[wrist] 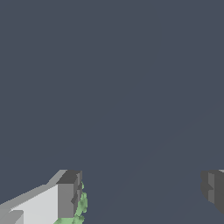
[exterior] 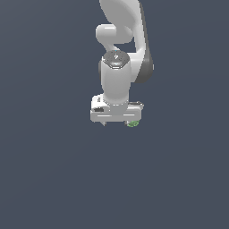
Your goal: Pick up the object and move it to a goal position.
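Observation:
The object, a small bumpy light-green ball (exterior: 132, 124), peeks out under the end of the white gripper (exterior: 116, 122) on the exterior view's right. In the wrist view the ball (wrist: 81, 206) lies against one dark fingertip (wrist: 68, 194) and is mostly hidden behind it. The other fingertip (wrist: 213, 188) stands far from it. The gripper (wrist: 140, 192) is open wide, with the jaws far apart and nothing clamped between them. Only a sliver of the ball shows in either view.
The white arm (exterior: 117, 76) rises straight above the gripper. A plain dark grey-blue surface (exterior: 53, 179) fills the rest of both views. No goal marker shows.

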You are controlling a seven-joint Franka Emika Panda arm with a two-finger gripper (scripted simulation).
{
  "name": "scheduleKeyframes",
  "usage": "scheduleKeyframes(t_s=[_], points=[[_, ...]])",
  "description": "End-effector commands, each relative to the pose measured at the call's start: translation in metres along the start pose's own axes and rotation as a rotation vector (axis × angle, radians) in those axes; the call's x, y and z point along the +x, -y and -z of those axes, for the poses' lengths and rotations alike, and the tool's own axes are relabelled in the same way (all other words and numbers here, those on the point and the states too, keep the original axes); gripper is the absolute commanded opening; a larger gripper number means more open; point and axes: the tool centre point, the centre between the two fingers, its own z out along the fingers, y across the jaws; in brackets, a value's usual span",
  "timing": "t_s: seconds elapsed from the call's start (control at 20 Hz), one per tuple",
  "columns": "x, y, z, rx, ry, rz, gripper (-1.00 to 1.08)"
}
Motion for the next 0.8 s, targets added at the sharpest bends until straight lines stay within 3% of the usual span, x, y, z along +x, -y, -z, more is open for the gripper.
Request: scheduleKeyframes(t_s=[0.0, 0.4, 0.75], points=[[0.000, 0.000, 0.000, 0.000, 0.000, 0.000, 1.00], [-0.013, -0.018, -0.017, -0.013, 0.047, -0.022, 1.00], [-0.015, -0.016, -0.018, -0.013, 0.048, -0.018, 1.00]])
